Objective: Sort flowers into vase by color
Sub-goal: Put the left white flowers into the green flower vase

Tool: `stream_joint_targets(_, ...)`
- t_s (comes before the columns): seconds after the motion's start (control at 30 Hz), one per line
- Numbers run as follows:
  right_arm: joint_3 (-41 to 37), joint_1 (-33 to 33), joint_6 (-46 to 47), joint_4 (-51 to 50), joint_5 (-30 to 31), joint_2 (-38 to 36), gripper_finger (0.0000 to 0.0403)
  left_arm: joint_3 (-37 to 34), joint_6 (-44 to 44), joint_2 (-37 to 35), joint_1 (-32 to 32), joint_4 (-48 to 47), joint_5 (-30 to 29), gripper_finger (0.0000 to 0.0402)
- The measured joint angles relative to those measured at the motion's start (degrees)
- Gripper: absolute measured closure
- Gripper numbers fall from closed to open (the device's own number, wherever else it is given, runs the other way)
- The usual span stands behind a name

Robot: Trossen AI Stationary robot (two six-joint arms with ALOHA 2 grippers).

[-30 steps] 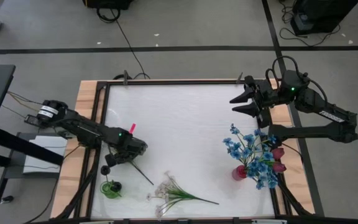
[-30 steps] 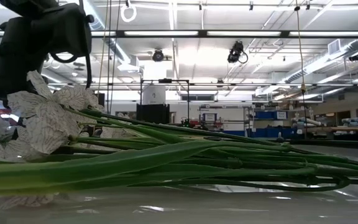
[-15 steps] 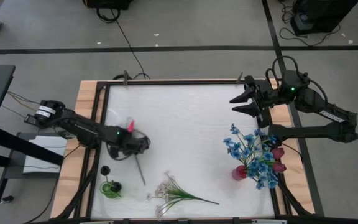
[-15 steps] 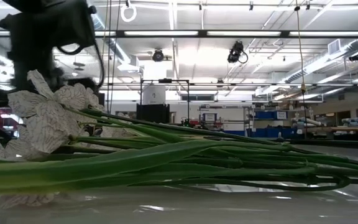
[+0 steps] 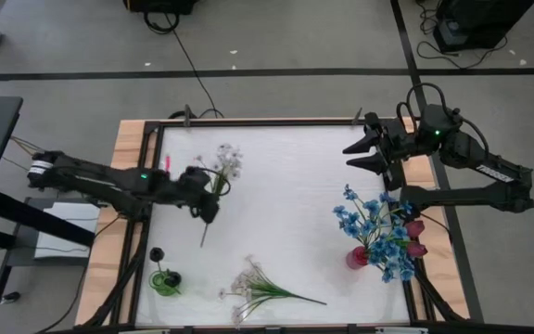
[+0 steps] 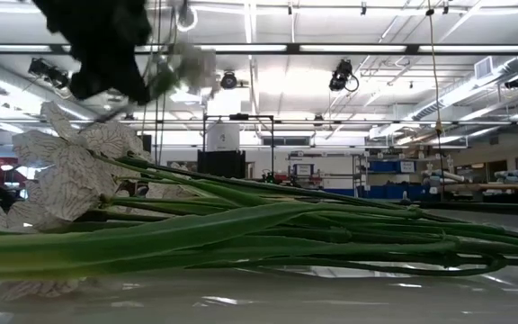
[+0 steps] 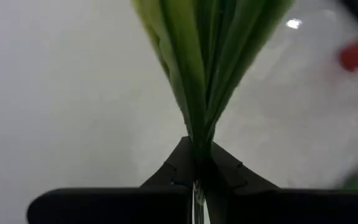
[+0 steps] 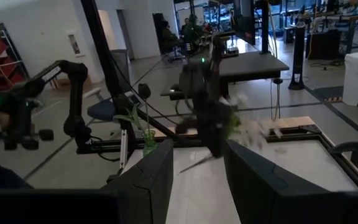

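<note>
A white spray (image 5: 222,165) has been raised off the surface (image 5: 276,186) within the last second by the left hand (image 5: 206,193), which was low over the front left of the surface before and is now farther back, with the stem (image 5: 203,234) trailing forward. A transfer toward a vase is judged to be under way; the green vase (image 5: 165,280) stands at the front left, with a dark bud (image 5: 156,253) just beside it. Another white bunch (image 5: 253,289) lies at the front centre. The blue flowers (image 5: 375,230) and red tulips (image 5: 415,237) are gathered in the red vase (image 5: 356,257) at the right. The right hand (image 5: 362,155) waits spread open at the back right.

The closed grip on green stems (image 7: 201,68) is shown closest in the left wrist view; the flower's position is given from above, in the right wrist view and in the low view.
</note>
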Motion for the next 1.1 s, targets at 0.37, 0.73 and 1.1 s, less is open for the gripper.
stream_joint_targets(0.37,0.0,0.0,0.0,0.4,0.0,0.0,0.0252,15.4,33.8,-17.5,0.2,-17.6,0.3,0.0381)
stream_joint_targets(0.73,0.0,0.0,0.0,0.4,0.0,0.0,0.0252,11.0,41.3,-42.0,-0.2,-20.8,15.5,0.0381)
stream_joint_targets(1.1,0.0,0.0,0.0,0.4,0.0,0.0,0.0252,-5.3,36.0,-57.1,-0.2,8.5,54.0,0.0381)
